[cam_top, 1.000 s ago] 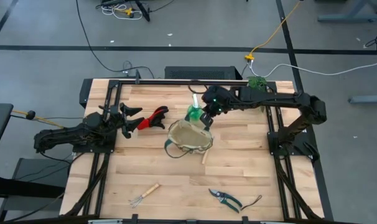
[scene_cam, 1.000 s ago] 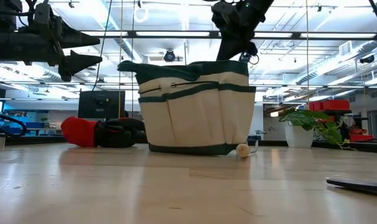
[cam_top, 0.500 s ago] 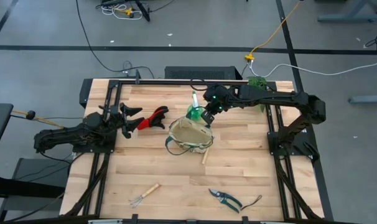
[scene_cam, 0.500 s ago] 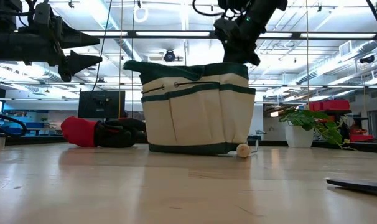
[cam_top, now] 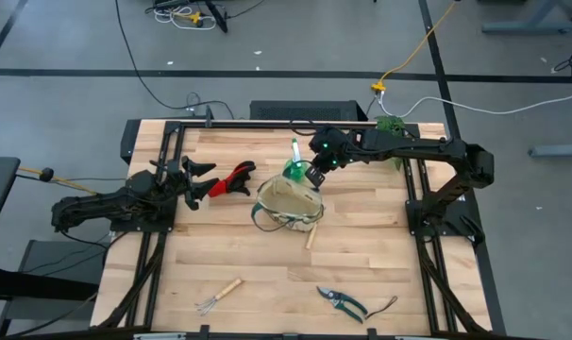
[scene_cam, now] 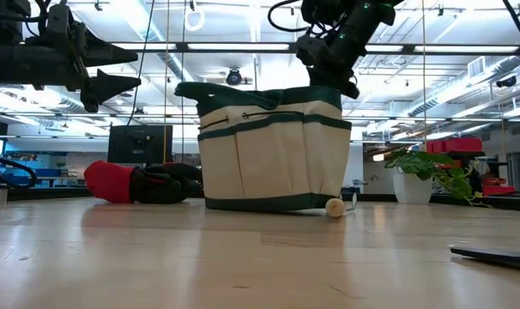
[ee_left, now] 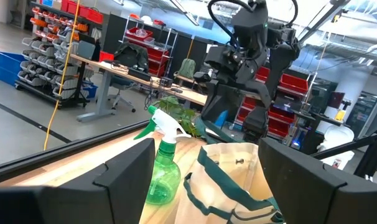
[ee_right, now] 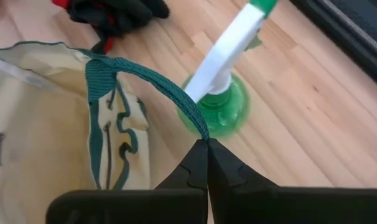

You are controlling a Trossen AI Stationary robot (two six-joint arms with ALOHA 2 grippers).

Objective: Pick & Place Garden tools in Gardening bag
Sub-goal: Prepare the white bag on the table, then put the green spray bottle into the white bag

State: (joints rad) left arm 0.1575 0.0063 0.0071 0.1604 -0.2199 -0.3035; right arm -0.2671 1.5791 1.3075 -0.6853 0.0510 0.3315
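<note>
The beige gardening bag (cam_top: 288, 209) with green trim stands upright at the table's middle. My right gripper (cam_top: 311, 178) is shut on its green loop handle, above the bag's far rim. The green bottle (cam_top: 294, 167) with a white top stands just beyond the bag. The red-and-black glove (cam_top: 231, 179) lies left of the bag. My left gripper (cam_top: 206, 178) is open and empty, held above the table near that glove. The wooden-handled rake (cam_top: 218, 296) and teal shears (cam_top: 344, 302) lie near the front edge. A wooden handle (cam_top: 311, 236) sticks out from under the bag. My right gripper pinches the bag's green loop handle (ee_right: 187, 114) between its two fingers (ee_right: 198, 167), at their free ends. It comes from above and from the table's right. The strap runs in a slack curve from the fingers to the bag's rim (ee_right: 96, 74). The bag's base rests on the table.
A leafy plant (cam_top: 392, 126) stands at the far right corner. A metal rail (cam_top: 267, 123) runs along the far edge. Open wood lies between the bag and the front edge.
My right gripper has moved down a little with the loop handle. The bag has shifted slightly; its base stays on the table.
</note>
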